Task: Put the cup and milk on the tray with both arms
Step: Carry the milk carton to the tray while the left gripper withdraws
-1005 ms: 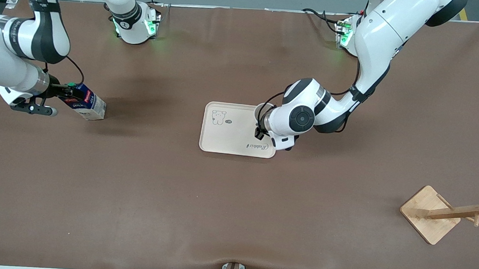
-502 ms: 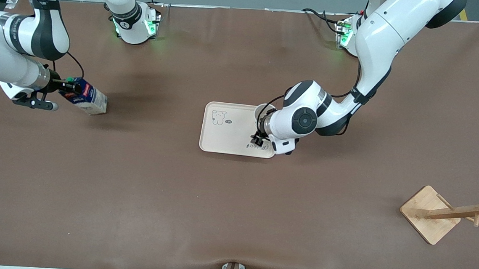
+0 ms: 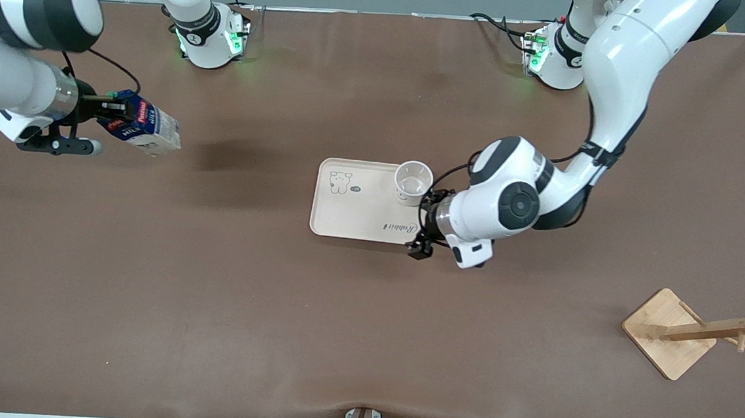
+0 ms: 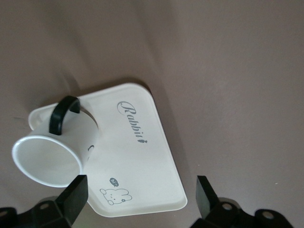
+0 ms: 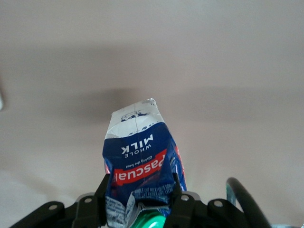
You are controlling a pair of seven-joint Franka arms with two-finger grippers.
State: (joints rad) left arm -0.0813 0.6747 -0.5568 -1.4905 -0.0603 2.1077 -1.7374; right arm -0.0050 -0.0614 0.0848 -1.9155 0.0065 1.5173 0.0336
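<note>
The milk [image 3: 145,126], at the upper left of the front view, is pinched near its green cap by the right gripper [image 3: 112,109] and carried over bare table; a light, slightly crushable carton is judged, best held gently across its flat sides. The cup [image 3: 412,182] is seen upright on the tray [image 3: 353,211], mid-frame, while the left gripper [image 3: 423,247] is spread empty by the tray's corner.

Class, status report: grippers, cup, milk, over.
Left gripper open, beside tray. Cup upright on tray. Right gripper shut on milk carton, airborne.
</note>
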